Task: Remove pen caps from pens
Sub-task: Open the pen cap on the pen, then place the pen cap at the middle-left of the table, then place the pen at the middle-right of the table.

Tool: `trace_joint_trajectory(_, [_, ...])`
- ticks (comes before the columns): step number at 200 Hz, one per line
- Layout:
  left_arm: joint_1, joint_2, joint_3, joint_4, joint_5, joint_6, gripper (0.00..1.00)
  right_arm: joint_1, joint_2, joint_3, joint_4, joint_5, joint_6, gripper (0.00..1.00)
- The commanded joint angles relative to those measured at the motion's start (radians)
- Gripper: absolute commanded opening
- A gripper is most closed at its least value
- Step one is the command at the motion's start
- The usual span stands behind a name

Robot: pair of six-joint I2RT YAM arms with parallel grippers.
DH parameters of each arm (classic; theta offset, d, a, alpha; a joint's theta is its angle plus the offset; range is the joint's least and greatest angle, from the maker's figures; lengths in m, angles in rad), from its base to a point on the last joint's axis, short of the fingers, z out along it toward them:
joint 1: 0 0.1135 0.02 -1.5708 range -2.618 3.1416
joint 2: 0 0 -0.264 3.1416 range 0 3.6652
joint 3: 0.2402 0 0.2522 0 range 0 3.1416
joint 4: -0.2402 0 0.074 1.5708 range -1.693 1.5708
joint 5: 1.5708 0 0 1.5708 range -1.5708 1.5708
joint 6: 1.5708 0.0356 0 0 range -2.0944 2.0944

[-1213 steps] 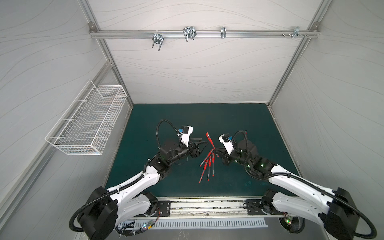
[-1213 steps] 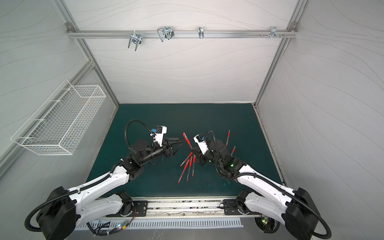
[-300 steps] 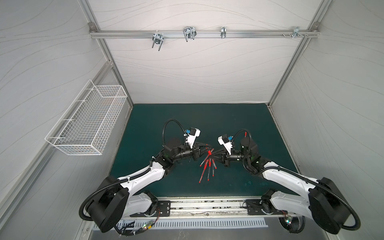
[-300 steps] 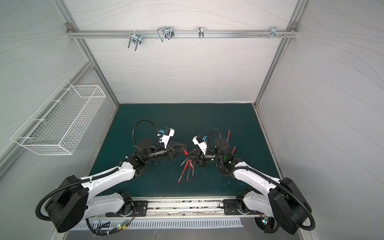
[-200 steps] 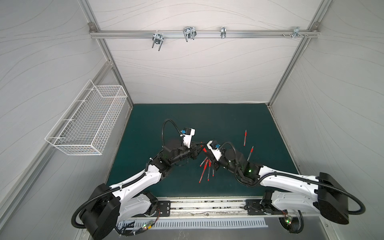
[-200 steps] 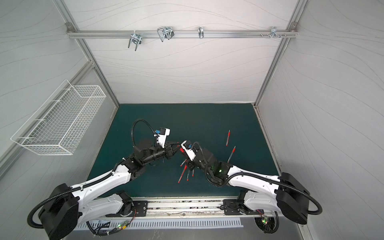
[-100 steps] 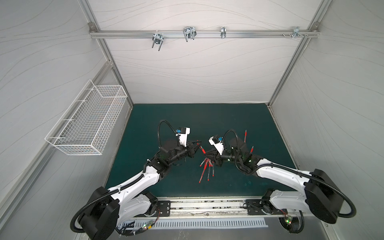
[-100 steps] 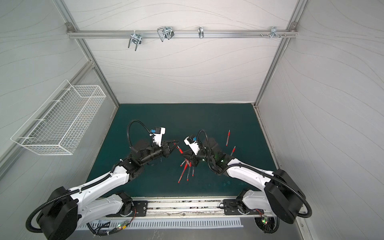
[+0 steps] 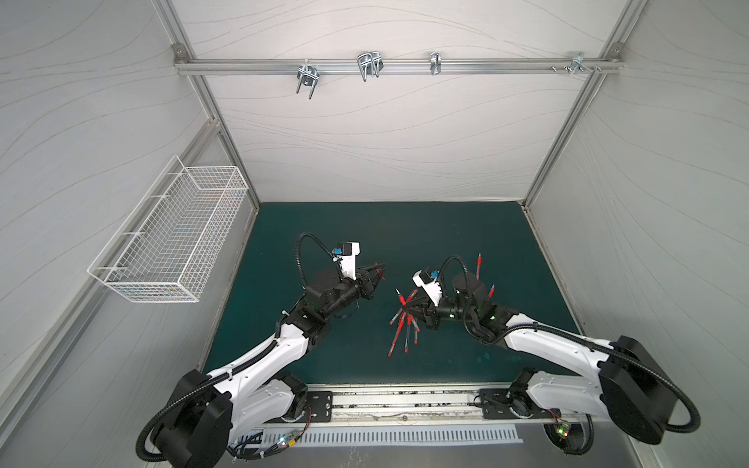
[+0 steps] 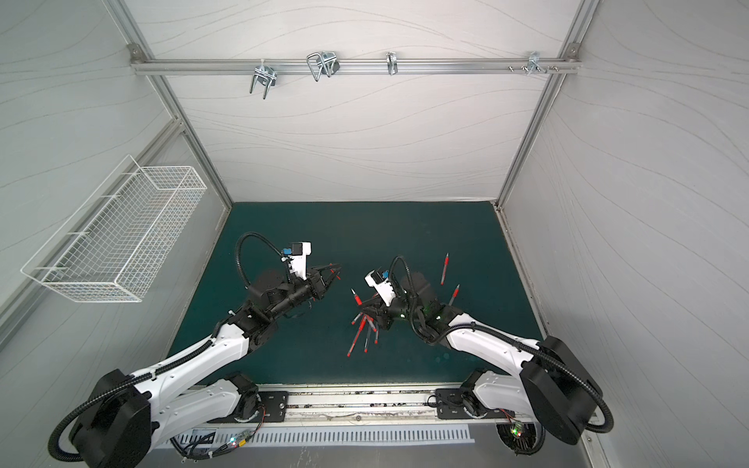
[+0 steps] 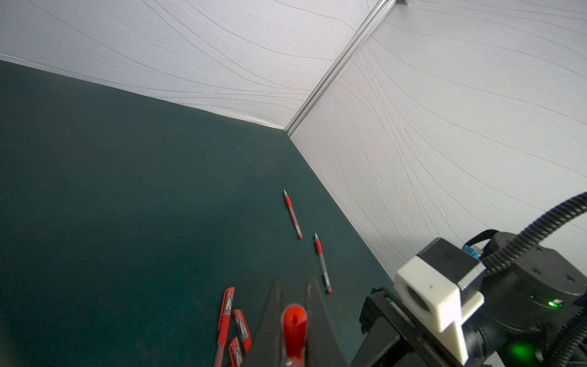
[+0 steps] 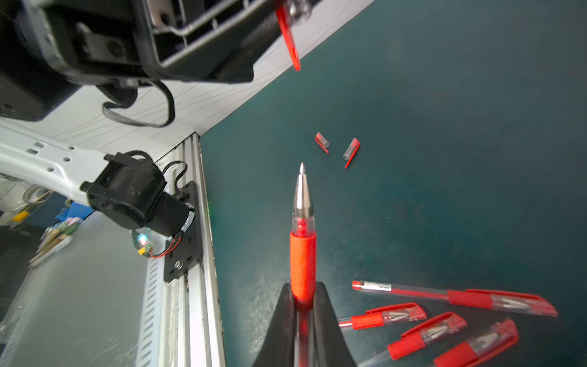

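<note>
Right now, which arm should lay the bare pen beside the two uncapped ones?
Right. Right fingers grip the bare pen; those two pens lie on that side. Left fingers hold a cap.

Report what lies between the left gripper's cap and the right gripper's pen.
Only open air, shown in the right wrist view; two loose caps lie on the mat beyond the pen.

The dark green surface [image 9: 364,235] carries a fanned cluster of capped pens [image 9: 401,330] near its front middle, perhaps four. Two uncapped pens [image 9: 478,265] lie apart toward the right wall. Two loose caps [image 12: 321,142] lie close together.
</note>
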Motion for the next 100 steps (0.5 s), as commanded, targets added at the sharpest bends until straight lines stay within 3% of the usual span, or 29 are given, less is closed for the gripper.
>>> trace_joint_trajectory(1, [0.007, 0.0, 0.02, -0.023, -0.058, 0.003, 0.0, 0.012, -0.026, -0.014, -0.002, 0.071, -0.01, 0.0])
trace_joint_trajectory(54, [0.01, 0.05, 0.108, -0.33, -0.348, -0.025, 0.0, 0.007, -0.112, -0.032, -0.073, 0.394, 0.013, 0.0])
trace_joint_trajectory(100, [0.064, 0.19, 0.186, -0.47, -0.399, -0.073, 0.0, -0.074, -0.122, -0.018, -0.176, 0.604, 0.083, 0.0])
